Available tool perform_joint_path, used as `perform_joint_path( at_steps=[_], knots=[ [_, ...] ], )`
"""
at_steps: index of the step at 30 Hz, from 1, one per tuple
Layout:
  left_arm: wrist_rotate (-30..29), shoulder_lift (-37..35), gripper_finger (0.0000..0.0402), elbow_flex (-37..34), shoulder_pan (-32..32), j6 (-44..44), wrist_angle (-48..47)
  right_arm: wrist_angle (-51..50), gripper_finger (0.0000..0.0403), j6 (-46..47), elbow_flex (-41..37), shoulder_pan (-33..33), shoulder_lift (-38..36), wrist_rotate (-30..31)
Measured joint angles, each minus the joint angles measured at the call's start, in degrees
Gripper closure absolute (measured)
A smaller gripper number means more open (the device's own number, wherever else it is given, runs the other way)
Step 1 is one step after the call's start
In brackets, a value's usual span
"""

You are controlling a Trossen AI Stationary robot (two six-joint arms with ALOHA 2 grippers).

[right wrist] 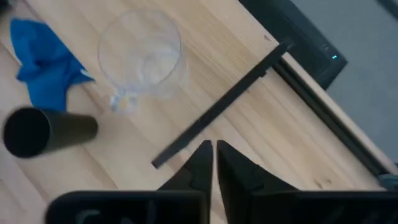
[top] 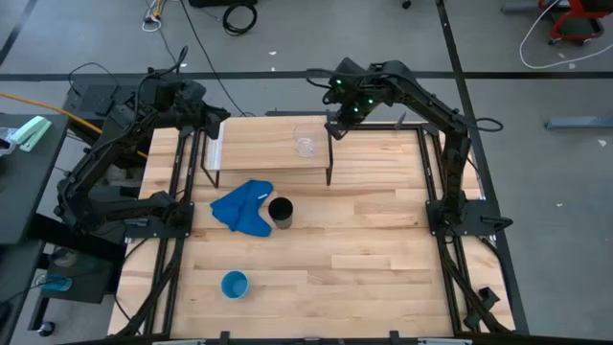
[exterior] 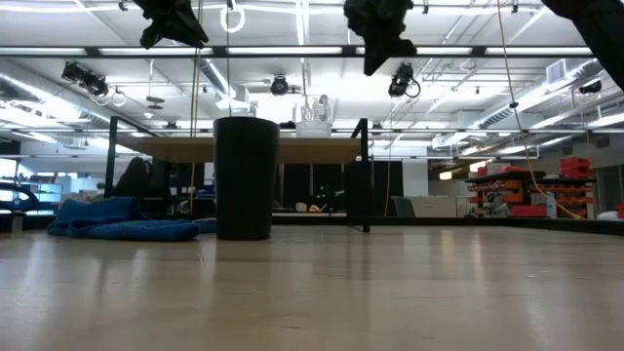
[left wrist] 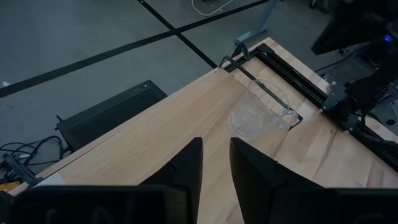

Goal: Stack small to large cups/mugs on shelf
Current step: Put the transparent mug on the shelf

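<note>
— On the low pale-wood shelf [top: 268,153] stands the small clear glass cup [top: 306,144]; the right gripper [top: 335,127], fingers nearly pressed together and empty, hovers just beside it.

— And the others?

— Tall black cylinder cup [top: 281,212] and light blue cup [top: 235,284] wait on the tabletop, nearer the left gripper [top: 213,127], slightly parted, empty.

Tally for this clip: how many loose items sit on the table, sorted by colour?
Clear: 1, the clear cup on the shelf
Black: 1, the black cup
Blue: 2, the light blue cup and the blue cloth
Total: 4
</note>
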Motion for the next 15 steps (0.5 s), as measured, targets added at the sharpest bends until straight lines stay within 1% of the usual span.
perform_joint_path(
  at_steps=[1,3,7,9,12,14,15],
  knots=[
    [0.0,0.0,0.0314,0.0,0.0,0.0,0.0,-0.4,0.0388,-0.7,0.0,0.5,-0.4,0.7],
    [0.0,0.0,0.0313,0.0,0.0,0.0,0.0,-0.6,0.0397,-1.0,0.0,1.7,-1.1,2.3],
    [0.0,0.0,0.0311,0.0,0.0,0.0,0.0,-0.5,0.0394,-1.0,-0.2,5.1,-2.2,6.0],
    [0.0,0.0,0.0313,0.0,0.0,0.0,0.0,-0.2,0.0398,-1.0,-1.8,6.8,-3.0,8.5],
    [0.0,0.0,0.0317,0.0,0.0,0.0,0.0,1.0,0.0397,1.0,-7.1,8.8,-5.3,12.2],
    [0.0,0.0,0.0319,0.0,0.0,0.0,0.0,3.9,0.0399,2.6,-13.2,9.4,-7.7,13.1],
    [0.0,0.0,0.0319,0.0,0.0,0.0,0.0,7.0,0.04,3.2,-17.3,9.7,-9.5,13.3]
  ],
)
